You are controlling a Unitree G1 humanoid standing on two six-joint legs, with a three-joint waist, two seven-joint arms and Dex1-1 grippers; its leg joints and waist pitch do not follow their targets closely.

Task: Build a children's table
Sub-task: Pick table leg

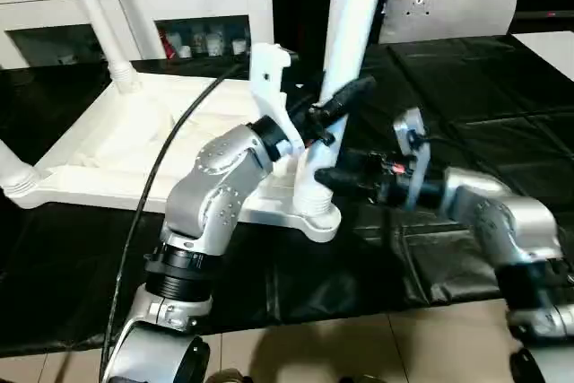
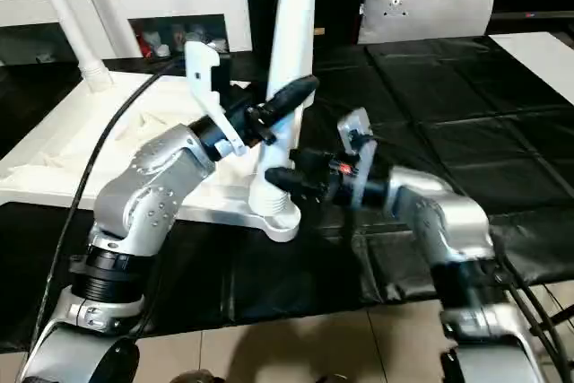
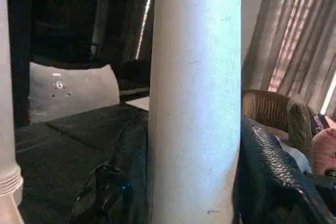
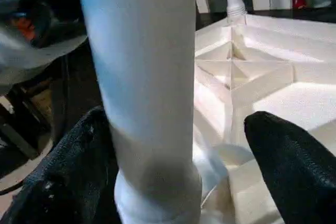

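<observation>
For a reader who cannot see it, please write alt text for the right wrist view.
A white table leg stands upright in a corner socket of the upturned tabletop, between the two black fingers of the right end effector. One finger stands clear of it. The underside shows X-shaped ribs.

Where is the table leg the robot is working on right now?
The leg stands upright in the near corner socket of the upside-down tabletop, between the left gripper higher up and the right gripper near its base.

Matt white plastic leg (image 1: pixel 352 6); glossy black floor covering (image 1: pixel 466 87).
</observation>
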